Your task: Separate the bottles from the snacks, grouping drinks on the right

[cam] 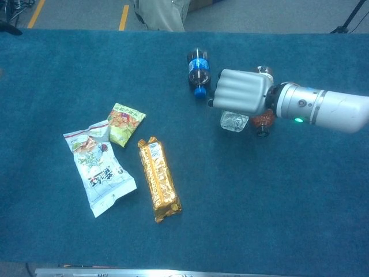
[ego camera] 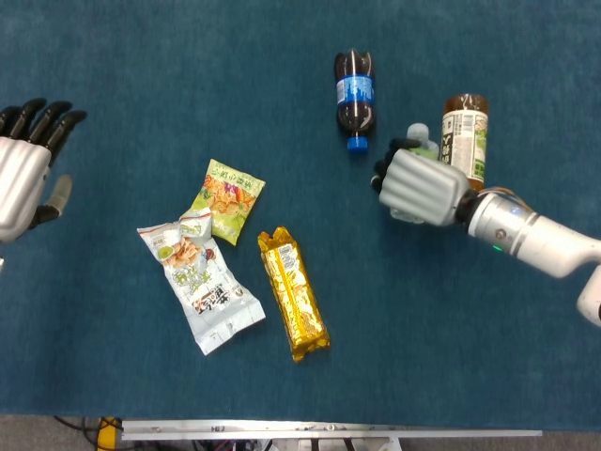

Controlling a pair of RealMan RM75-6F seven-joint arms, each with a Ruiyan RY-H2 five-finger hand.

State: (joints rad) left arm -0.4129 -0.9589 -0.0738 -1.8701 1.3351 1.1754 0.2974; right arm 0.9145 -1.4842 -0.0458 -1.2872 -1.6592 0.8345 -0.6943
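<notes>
Bottles gather toward the right side of the blue-covered bench (ego camera: 113,56), where the right hand (ego camera: 423,185) holds a small clear bottle (cam: 234,120), its fingers (cam: 241,86) wrapped over the top of it. The head view shows only the bottle's pale cap end poking out above the hand; the chest view shows its crumpled clear base below the knuckles. That bottle lies just beside a brown tea bottle (ego camera: 464,139) with a green and white label, which is on its side and partly hidden by the hand and wrist in the chest view. Near them, to the left, a dark cola bottle (ego camera: 354,90) with a blue label and blue cap also lies flat, apart from the hand.

Well apart on the left half of the bench sit the snacks: a small green chip bag (ego camera: 227,199), a larger white snack bag (ego camera: 198,280) overlapping its lower corner, and a long gold-wrapped biscuit pack (ego camera: 294,293) just beside them, lying at a slant.

At the far left edge of the head view, the left hand (ego camera: 23,169) hangs with its dark-tipped fingers spread wide, holding nothing, well away from the snacks.
</notes>
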